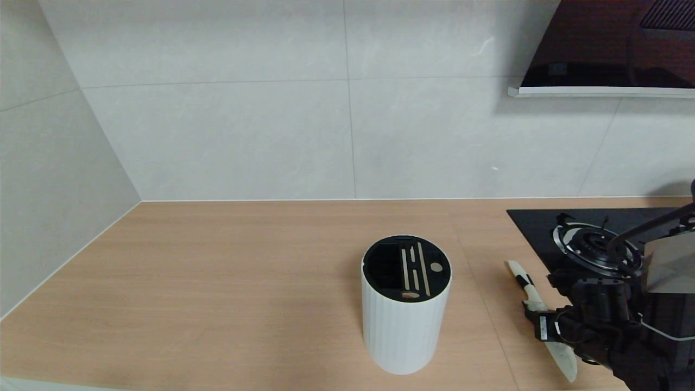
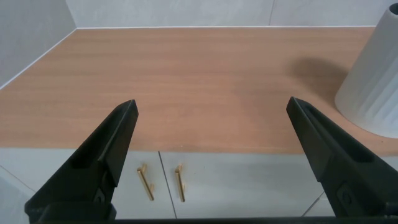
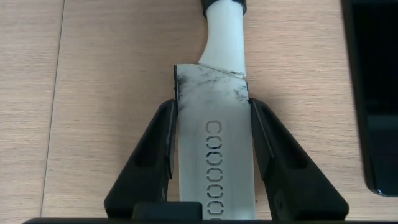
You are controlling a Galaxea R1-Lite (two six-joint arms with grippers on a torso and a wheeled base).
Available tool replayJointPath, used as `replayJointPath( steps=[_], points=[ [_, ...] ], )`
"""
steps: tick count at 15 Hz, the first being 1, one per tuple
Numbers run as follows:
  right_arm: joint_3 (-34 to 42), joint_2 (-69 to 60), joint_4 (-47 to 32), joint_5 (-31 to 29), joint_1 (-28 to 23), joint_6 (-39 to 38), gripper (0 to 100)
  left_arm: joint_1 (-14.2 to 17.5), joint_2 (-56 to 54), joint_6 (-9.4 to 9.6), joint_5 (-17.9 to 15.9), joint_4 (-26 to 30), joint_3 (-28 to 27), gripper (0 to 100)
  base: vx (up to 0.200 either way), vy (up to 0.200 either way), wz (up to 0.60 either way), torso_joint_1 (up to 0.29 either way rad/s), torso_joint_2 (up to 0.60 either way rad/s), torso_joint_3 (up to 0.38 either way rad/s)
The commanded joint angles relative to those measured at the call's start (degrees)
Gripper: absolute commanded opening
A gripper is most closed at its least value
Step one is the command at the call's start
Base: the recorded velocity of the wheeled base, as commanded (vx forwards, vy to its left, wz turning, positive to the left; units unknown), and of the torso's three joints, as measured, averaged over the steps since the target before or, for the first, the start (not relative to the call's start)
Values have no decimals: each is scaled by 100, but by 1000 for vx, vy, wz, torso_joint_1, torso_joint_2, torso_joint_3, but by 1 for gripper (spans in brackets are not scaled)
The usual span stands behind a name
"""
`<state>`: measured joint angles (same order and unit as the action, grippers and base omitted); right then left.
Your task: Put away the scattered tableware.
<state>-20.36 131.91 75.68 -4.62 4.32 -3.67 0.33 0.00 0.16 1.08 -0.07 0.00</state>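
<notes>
A knife with a white handle [image 1: 522, 282] and a pale, smudged blade [image 3: 214, 155] lies on the wooden counter [image 1: 244, 282], beside the stove. My right gripper [image 1: 543, 320] [image 3: 211, 109] is low over it, one finger pressed against each edge of the blade, shut on it. A white ribbed cylindrical holder [image 1: 404, 326] [image 2: 373, 81] with a black slotted top stands upright to the left of the knife. My left gripper [image 2: 211, 112] hangs open with nothing in it over the counter's front edge, left of the holder.
A black gas stove [image 1: 543, 228] [image 3: 379, 93] with a metal burner [image 1: 594, 244] sits at the right, with a range hood [image 1: 608, 49] above. Tiled walls close off the back and left. Cabinet doors with gold handles [image 2: 180, 183] lie below the counter edge.
</notes>
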Motion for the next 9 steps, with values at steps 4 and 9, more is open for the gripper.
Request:
replayJointPath(
  steps=[4,9],
  points=[
    [58,-263,254,-92,-10,7,0,2,0,11,-3,-1,0,100,0,0,0,0,0,0],
    [304,-1607,237,-74,-27,86,0,2,0,63,-12,-10,0,100,0,0,0,0,0,0]
  ],
)
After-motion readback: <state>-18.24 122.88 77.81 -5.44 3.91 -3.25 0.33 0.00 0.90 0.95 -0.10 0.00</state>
